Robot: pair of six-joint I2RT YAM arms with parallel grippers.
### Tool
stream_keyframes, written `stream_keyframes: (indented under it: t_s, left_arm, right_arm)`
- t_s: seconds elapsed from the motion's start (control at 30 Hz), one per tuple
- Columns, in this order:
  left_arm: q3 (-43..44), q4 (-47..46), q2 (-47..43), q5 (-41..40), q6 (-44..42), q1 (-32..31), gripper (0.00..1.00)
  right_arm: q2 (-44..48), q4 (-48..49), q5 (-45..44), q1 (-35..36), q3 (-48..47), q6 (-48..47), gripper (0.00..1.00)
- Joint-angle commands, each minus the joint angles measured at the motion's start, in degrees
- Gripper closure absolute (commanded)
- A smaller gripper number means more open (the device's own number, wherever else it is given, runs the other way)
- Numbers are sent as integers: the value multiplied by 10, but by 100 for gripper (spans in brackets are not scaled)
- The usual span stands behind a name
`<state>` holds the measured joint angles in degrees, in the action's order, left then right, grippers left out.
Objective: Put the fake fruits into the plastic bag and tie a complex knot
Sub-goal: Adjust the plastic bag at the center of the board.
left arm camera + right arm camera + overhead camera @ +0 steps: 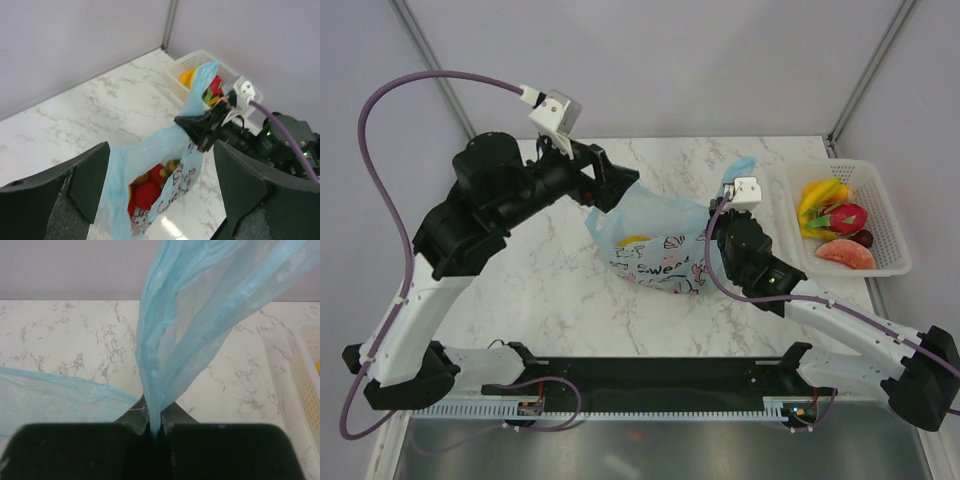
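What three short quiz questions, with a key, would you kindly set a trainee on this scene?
1. True or false: the right gripper is shut on a strip of the plastic bag.
2. Pick one. The left gripper is: A) open, holding nothing; B) shut on the bag; C) shut on a fruit.
3. Short answer: which container holds the yellow bananas?

Key: 1 true. 2 A. 3 the white basket, at the right of the table.
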<state>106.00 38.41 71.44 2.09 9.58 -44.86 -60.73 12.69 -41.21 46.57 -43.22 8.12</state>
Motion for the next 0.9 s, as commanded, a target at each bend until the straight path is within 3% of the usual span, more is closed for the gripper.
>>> stream_keyframes:
  t_s: [0.0, 0.33, 0.43, 0.53, 0.57, 0.6, 0.67, 0.73, 0.87]
  left_arm:
    - [-42, 126, -7, -84, 7, -2, 8]
    - [-79, 163, -15, -122, 22, -2, 11]
    - [-76, 174, 4, -154, 24, -1, 16]
    - [-66, 191, 20, -153, 32, 0, 55]
    - [-54, 199, 23, -154, 35, 0, 81]
    - [-44, 206, 25, -155, 39, 0, 90]
    - [-4, 238, 35, -172, 53, -1, 98]
    - [38, 272, 49, -178, 60, 0, 98]
    - [237, 415, 118, -191, 91, -1, 98]
  right_arm:
    - [-7, 6, 24, -15, -27, 6, 100]
    - [-18, 13, 41, -24, -33, 9, 100]
    - [-16, 13, 43, -24, -33, 8, 100]
    - [-13, 12, 41, -24, -33, 3, 100]
    - [-13, 11, 39, -24, -34, 0, 100]
    - [-12, 10, 38, -24, -34, -3, 100]
    - [-10, 6, 39, -25, -40, -8, 100]
    - [-4, 6, 54, -25, -42, -21, 100]
    - [8, 5, 82, -25, -52, -45, 100]
